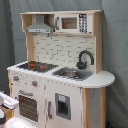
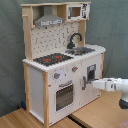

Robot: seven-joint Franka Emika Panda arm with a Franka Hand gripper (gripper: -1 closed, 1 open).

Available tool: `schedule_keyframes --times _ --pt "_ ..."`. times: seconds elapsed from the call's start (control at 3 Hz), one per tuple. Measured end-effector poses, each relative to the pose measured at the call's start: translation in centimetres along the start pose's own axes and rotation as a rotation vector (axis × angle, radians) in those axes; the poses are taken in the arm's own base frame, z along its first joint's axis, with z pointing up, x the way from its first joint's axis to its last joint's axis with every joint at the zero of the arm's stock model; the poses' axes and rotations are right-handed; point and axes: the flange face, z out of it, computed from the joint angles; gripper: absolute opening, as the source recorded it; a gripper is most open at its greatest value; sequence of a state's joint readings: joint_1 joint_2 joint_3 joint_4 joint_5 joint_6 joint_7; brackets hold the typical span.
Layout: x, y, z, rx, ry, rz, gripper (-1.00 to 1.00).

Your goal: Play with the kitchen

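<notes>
The kitchen (image 1: 60,70) (image 2: 60,65) is a tall white and light-wood toy standing upright. It has a black-red hob (image 1: 35,65) (image 2: 52,59), a black faucet (image 1: 84,57) over a sink (image 1: 72,73), two knobs (image 2: 56,76), an oven door (image 2: 64,95) with a window and a grey hood (image 1: 40,27). My gripper (image 2: 96,83) reaches in from the second exterior view's right, level with the cupboard door (image 2: 90,75) beside the oven and close to it. In the first exterior view my gripper (image 1: 7,101) shows at the lower left edge, in front of the oven.
A grey curtain (image 1: 115,50) hangs behind the kitchen. The kitchen stands on light wooden boards (image 2: 100,112) with a dark seam between them. A toy microwave (image 1: 70,22) sits on the top shelf.
</notes>
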State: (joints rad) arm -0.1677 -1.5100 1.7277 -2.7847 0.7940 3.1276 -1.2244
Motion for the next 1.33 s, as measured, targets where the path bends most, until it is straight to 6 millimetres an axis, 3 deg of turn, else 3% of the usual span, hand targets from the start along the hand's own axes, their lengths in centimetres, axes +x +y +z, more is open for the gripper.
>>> schedule_keyframes --times 0.67,1.33 --pt "0.6 0.3 0.5 -0.029 0.011 0.204 1.0" --pt "1.4 -2.3 1.7 -0.021 0.003 0.371 1.0"
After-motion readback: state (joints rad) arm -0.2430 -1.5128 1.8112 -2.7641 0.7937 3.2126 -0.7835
